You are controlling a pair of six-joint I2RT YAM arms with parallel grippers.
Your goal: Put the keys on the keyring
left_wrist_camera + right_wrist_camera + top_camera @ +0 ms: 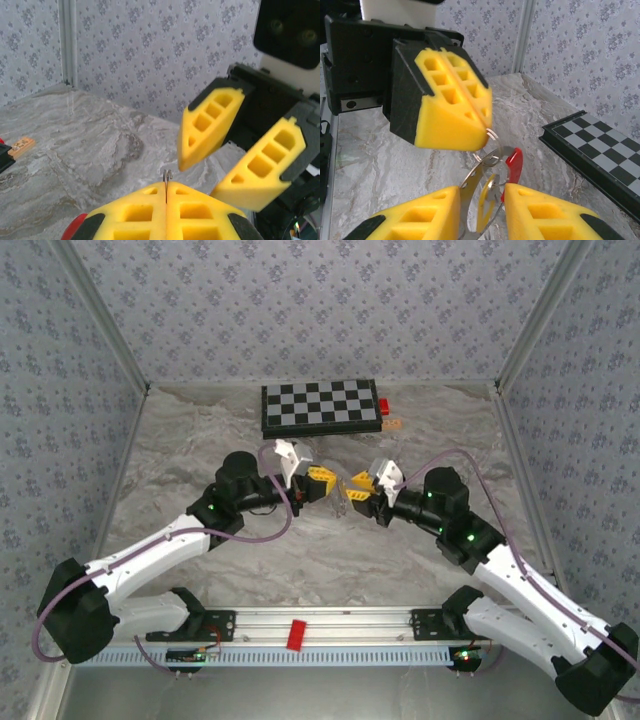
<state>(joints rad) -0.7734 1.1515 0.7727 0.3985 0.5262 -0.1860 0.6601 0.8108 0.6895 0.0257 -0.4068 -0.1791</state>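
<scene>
The keyring [470,175], a thin grey loop with a red section [513,164], hangs just beyond my right gripper's [481,190] open yellow fingers. A key-like piece [487,202] hangs inside the loop. Just above it, my left gripper [485,131] is shut on a small wire ring [492,136] linked to the loop. That wire [166,175] pokes out of the closed left pads [135,210] in the left wrist view. The two grippers [320,483] [362,490] meet tip to tip above mid-table. A small orange block [393,424] lies on the table [200,440].
A chessboard [320,405] lies at the back, with a small red block [384,405] at its right end. The orange block [20,145] rests on bare marble near the board. Patterned walls enclose the table.
</scene>
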